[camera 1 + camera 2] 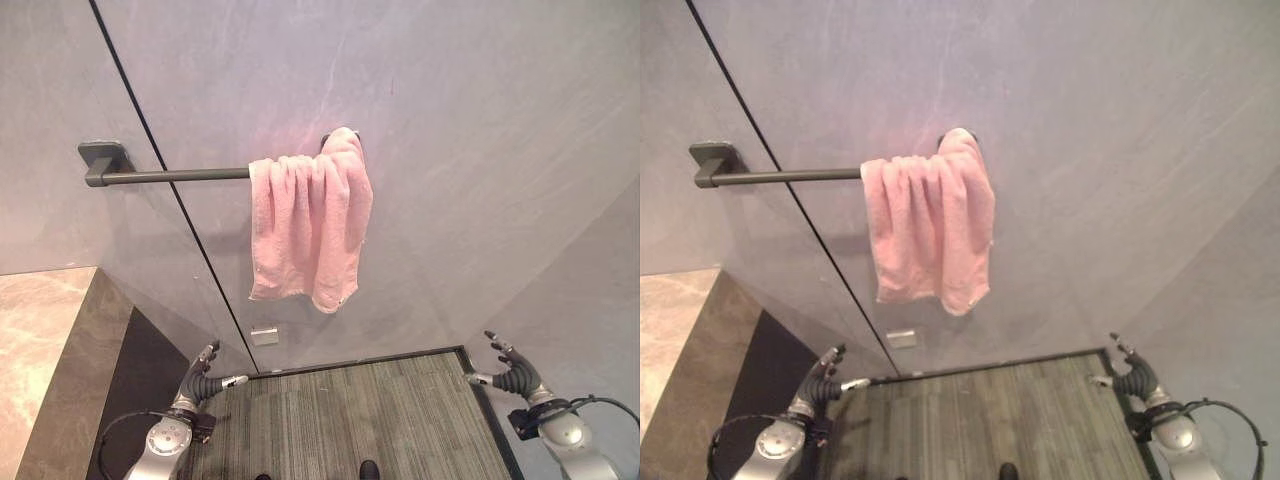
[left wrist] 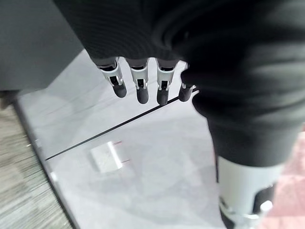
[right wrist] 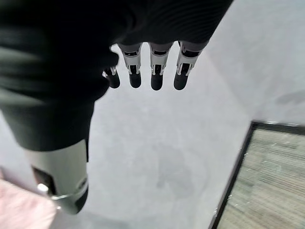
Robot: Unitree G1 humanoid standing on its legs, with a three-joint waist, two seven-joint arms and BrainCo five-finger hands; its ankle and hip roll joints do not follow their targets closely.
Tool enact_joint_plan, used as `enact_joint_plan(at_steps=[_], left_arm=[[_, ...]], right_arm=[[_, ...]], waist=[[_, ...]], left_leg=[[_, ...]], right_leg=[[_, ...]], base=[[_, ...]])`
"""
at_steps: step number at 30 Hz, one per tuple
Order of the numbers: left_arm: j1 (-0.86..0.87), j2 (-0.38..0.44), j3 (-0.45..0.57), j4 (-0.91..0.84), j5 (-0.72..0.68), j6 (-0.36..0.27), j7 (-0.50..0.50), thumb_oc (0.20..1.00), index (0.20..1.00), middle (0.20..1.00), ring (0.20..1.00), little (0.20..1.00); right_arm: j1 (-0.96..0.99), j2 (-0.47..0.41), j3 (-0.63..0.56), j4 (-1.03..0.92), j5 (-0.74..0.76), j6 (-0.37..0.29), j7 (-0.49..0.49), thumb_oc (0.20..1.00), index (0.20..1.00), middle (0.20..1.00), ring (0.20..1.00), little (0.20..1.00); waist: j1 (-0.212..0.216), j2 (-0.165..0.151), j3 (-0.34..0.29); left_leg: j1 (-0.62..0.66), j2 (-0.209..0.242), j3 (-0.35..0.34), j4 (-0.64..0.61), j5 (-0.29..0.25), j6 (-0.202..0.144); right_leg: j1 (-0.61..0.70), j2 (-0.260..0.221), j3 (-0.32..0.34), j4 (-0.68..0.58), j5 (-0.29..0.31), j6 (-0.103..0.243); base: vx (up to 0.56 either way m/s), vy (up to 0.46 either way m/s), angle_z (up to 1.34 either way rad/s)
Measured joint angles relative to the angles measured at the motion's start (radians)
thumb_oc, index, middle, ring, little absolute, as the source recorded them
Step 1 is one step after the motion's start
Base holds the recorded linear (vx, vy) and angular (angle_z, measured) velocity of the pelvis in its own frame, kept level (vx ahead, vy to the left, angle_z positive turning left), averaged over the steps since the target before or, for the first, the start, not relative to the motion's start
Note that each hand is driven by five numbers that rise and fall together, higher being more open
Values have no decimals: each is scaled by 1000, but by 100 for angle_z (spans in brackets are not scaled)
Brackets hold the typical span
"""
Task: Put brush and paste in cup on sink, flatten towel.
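At the right end of the rail [image 1: 170, 176] on the wall [image 1: 480, 120], the pink towel [image 1: 308, 222] hangs all bunched up, well above the left hand [image 1: 200, 380] and right hand [image 1: 512, 372], both with straight, relaxed fingers, holding nothing.

Grey wall [image 1: 450, 120], striped floor mat [image 1: 370, 420]

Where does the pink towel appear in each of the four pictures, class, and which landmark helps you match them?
Left eye view: the pink towel hangs bunched at the right end of the grey bar, centre of picture.
Right eye view: same place, slightly left of centre.
Left wrist view: a pink edge at the lower right.
Right wrist view: a pink corner at the lower left.
Shared landmark: the grey wall.
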Motion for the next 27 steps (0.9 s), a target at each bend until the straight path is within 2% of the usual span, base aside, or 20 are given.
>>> enact_joint_plan(at_steps=[5, 7, 10, 16, 18, 22, 24, 27], left_arm=[[-29, 91, 18, -57, -39, -1, -22, 1000, 1000, 1000, 1000, 1000], [-78, 141, -9, -57, -40, 0, -37, 1000, 1000, 1000, 1000, 1000], [-163, 181, -43, -56, -75, -1, -44, 1000, 1000, 1000, 1000, 1000], [-317, 285, -144, -54, -164, -8, -83, 1000, 1000, 1000, 1000, 1000], [-411, 322, -220, -7, -216, -7, -101, 1000, 1000, 1000, 1000, 1000], [-575, 323, -301, 22, -274, -12, -109, 1000, 1000, 1000, 1000, 1000], [-643, 323, -358, 54, -277, -12, -109, 1000, 1000, 1000, 1000, 1000], [-704, 290, -391, 110, -305, -12, -106, 1000, 1000, 1000, 1000, 1000]], right_arm=[[-140, -96, 8, 9, 137, 0, 40, 1000, 1000, 1000, 1000, 1000], [-239, -151, 79, 28, 168, 0, 58, 1000, 1000, 1000, 1000, 1000], [-368, -189, 176, 58, 213, 2, 83, 1000, 1000, 1000, 1000, 1000], [-555, -194, 288, 108, 326, 8, 116, 1000, 1000, 1000, 1000, 1000], [-639, -194, 363, 164, 366, 20, 123, 1000, 1000, 1000, 1000, 1000], [-758, -186, 421, 183, 451, 31, 140, 1000, 1000, 1000, 1000, 1000], [-816, -177, 464, 227, 481, 40, 139, 1000, 1000, 1000, 1000, 1000], [-877, -131, 489, 289, 491, 52, 120, 1000, 1000, 1000, 1000, 1000]], waist=[[2, 0, -7], [4, 3, -7], [16, 10, -9], [33, 29, -9], [32, 41, -5], [35, 70, 6], [32, 74, 8], [27, 73, 9]], left_leg=[[1, 1, 1, 0, 1, 0], [-1, 1, 1, 0, 1, -1], [-3, 1, 0, 4, 3, -4], [-22, -4, -4, 5, 11, -16], [-30, -4, -17, 5, 15, -20], [-59, -4, -33, 5, 19, -27], [-66, -4, -34, 5, 20, -28], [-69, -3, -32, 5, 20, -28]], right_leg=[[0, 1, 1, -1, 3, 0], [-3, 1, 2, -1, 4, 0], [-4, 1, 0, -4, 4, -1], [-19, 1, -4, -1, 6, -5], [-21, 1, -11, 0, 8, -6], [-41, 1, -31, 0, 8, -6], [-47, 1, -33, 0, 8, -6], [-52, 2, -32, 0, 8, -5]], base=[[0, 0, 0], [0, 0, 0], [0, 0, 0], [-1, -3, 2], [-11, -7, 15], [2, 0, 12], [0, 0, 0], [0, 0, 0]])
